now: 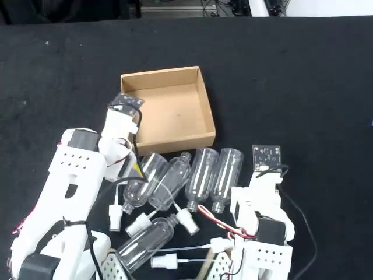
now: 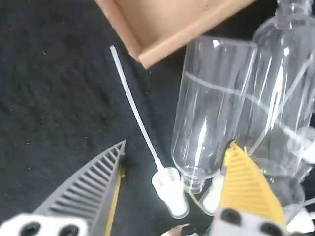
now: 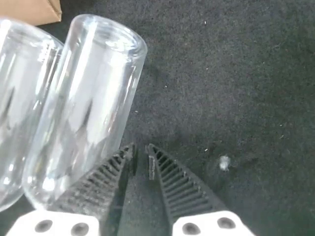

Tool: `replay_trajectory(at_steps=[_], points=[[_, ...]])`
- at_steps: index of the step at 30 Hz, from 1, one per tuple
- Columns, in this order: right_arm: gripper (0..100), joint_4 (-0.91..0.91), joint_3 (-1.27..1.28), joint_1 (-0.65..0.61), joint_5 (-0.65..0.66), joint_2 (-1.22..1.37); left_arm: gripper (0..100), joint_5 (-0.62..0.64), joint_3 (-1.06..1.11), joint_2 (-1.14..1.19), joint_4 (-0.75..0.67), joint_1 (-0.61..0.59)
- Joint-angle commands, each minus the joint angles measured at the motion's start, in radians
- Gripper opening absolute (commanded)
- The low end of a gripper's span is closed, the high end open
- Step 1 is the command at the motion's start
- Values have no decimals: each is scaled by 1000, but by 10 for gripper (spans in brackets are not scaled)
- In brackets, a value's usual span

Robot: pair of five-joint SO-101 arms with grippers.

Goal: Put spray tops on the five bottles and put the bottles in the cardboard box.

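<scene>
Cardboard box (image 1: 175,111) sitting mid-table (image 1: 303,87), five clear bottles (image 1: 204,169) lying outside its near wall; left gripper (image 2: 177,146) gaping wide, right gripper (image 3: 140,150) pinching nearly closed.

Splayed left claw (image 2: 177,144), closed right claw (image 3: 140,149)

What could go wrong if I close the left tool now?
The open left tool hangs over a loose spray top beside the neck of a bottle: closing may pinch both or bend the thin dip tube. The bottles lie on their sides, packed together, so a nudge could roll several.
</scene>
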Motion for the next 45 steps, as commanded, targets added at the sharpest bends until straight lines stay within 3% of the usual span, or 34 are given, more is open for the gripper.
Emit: replay_trajectory(at_steps=[1, 5, 12, 19, 25, 38, 45], points=[[11, 11, -5, -8, 6, -94, 290, 41, -12, 0, -26, 8], [11, 11, -5, -8, 6, -94, 290, 44, 30, 0, -46, 41], [11, 11, -5, -8, 6, -94, 290, 49, 193, -2, -204, 107], [11, 11, -5, -8, 6, -94, 290, 49, 225, 0, -222, 105], [11, 11, -5, -8, 6, -94, 290, 49, 344, -2, -404, 110], [11, 11, -5, -8, 6, -94, 284, 46, 380, -12, -410, 119], [11, 11, -5, -8, 6, -94, 284, 48, 351, -5, -373, 240]])
